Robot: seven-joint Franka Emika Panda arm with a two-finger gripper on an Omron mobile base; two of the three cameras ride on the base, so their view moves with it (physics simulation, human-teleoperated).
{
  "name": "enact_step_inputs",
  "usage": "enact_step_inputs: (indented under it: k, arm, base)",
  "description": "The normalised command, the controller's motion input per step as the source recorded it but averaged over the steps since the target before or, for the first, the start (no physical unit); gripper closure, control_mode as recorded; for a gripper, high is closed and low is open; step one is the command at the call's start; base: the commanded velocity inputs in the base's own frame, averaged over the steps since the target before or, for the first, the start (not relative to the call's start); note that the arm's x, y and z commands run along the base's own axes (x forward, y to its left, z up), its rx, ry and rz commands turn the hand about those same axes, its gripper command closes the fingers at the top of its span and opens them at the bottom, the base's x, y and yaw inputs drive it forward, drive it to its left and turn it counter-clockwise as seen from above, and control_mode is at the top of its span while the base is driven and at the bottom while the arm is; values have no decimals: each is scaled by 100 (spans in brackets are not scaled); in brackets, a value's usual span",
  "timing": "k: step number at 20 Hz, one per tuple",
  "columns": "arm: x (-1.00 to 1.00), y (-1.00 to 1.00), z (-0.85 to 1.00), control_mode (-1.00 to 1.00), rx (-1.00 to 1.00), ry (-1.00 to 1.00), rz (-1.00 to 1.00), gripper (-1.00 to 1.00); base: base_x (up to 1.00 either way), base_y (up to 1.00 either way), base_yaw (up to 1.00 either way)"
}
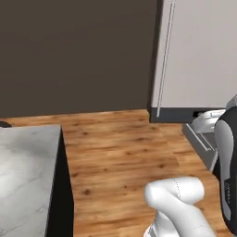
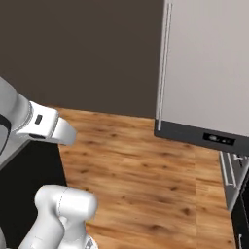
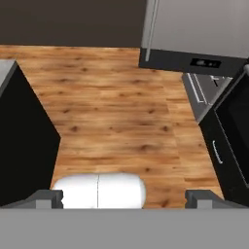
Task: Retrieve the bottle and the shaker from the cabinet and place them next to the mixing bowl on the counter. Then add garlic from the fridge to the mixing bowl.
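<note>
Facing the fridge (image 2: 209,63) across the wood floor (image 1: 120,152), you want to square the base to its closed door before reaching for the long handle (image 1: 165,55). Your jaws stand wide apart, carrying nothing. Steel-grey and tall, the fridge rises at the right, with a dark base strip (image 3: 189,61); the garlic presumably waits inside.
</note>
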Motion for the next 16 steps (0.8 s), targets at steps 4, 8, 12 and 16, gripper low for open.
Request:
enact_step_inputs:
  k: [4,8,12,16]
  arm:
    - [0,0,0,100,0,0,0,-100]
    - [0,0,0,100,0,0,0,-100]
    - [0,0,0,100,0,0,0,-100]
    - [0,0,0,100,0,0,0,-100]
  base:
    - [100,30,0]
    - [98,36,0]
    - [95,30,0]
    - [99,24,0]
